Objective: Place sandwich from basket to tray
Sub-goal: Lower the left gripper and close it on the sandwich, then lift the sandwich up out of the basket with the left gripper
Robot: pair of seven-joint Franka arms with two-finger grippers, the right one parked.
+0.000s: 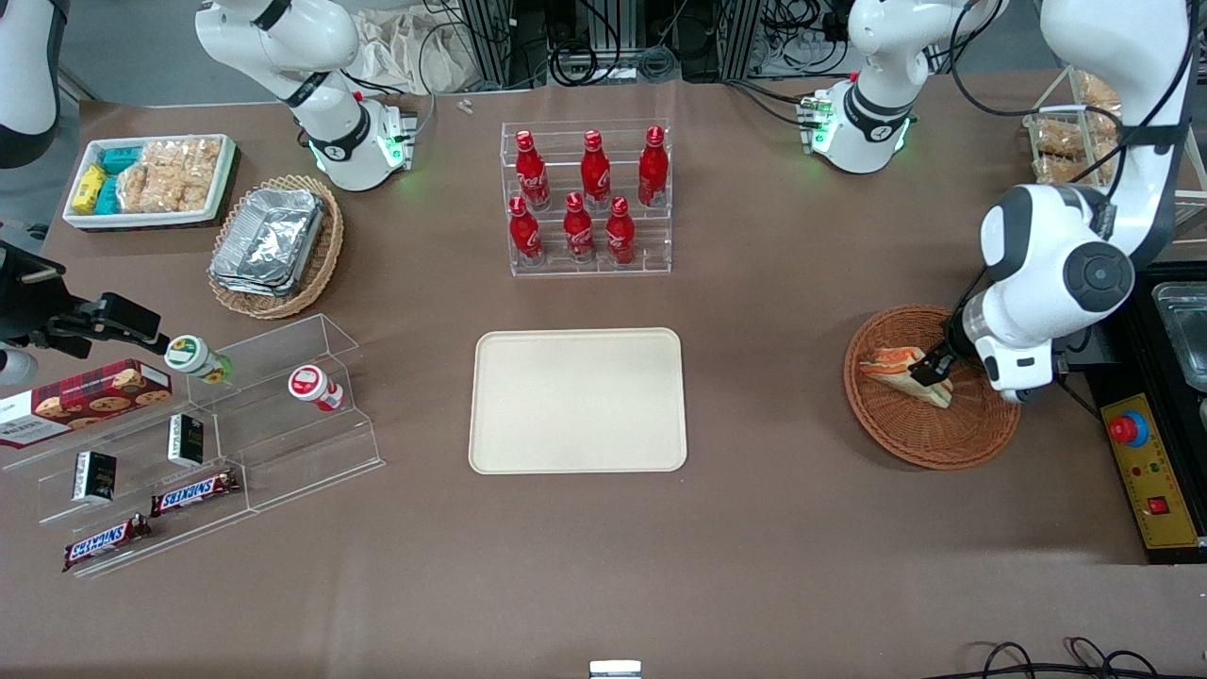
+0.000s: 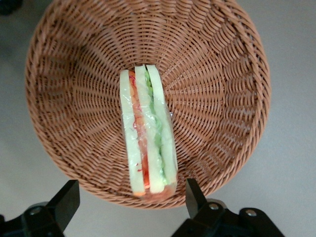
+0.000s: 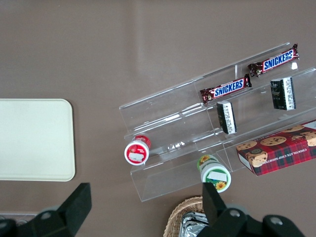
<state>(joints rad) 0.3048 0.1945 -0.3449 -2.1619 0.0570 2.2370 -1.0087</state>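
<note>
White-bread sandwich, clear-wrapped, lies in the basket beneath the tool, its fingers spread.

From my seat, the gripper hangs with fingers spread over the sandwich in the basket, bare brown table lies between basket and tray, and the bottle rack stands farther from the front camera.
</note>
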